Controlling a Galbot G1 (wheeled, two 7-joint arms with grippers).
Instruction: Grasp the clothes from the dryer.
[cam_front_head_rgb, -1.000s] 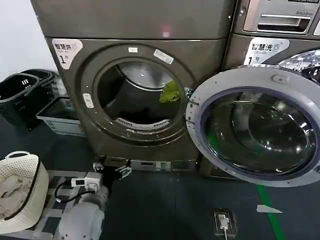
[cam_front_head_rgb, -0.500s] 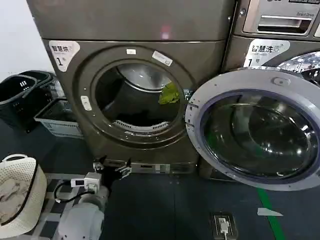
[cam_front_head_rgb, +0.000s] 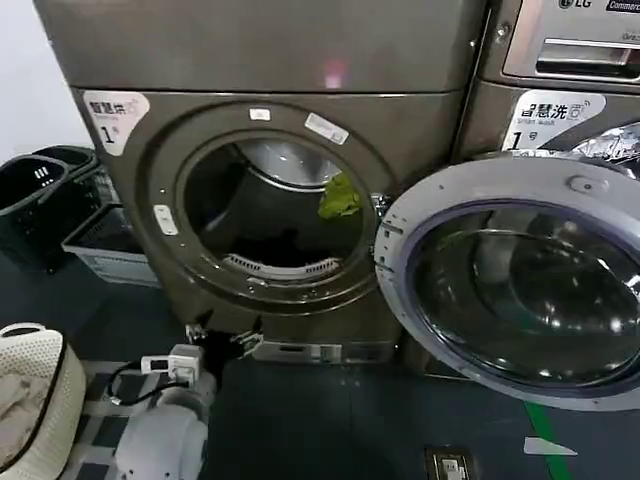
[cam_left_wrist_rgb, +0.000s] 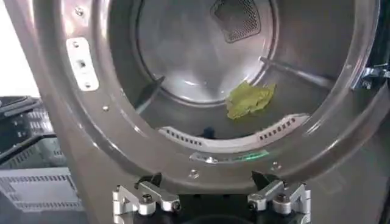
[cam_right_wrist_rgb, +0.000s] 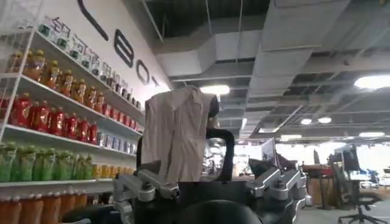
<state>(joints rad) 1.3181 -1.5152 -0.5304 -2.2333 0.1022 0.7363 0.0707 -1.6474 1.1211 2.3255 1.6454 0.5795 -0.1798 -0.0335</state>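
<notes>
The dryer is standing with its wide round porthole uncovered, a large grey-bronze metal machine with a smooth brushed front and a white shield sticker reading "1" at its eleven o'clock corner. Its glass door, ringed in pale grey plastic, is hanging swung out at three o'clock of the opening. Inside, the steel drum is shining, curved and polished, with a perforated round patch at the back and a slotted strip along the lower lip.

The clothes are lying in that drum. The yellow-green cloth is sitting crumpled and soft at about three o'clock of the porthole in the head view; in the left wrist view it is resting on the drum wall above the slotted strip. The dark fabric is showing as a low, near-black heap at about six o'clock on the drum floor, its folds too dim to make out.

The left gripper is hovering just outside the porthole's lower rim, its metal fingers spread wide and pinching nothing. The right gripper is pointing away at a room with drink shelves, its fingers spread apart and clasping nothing, a beige garment hanging on a dark chair back beyond them.
</notes>
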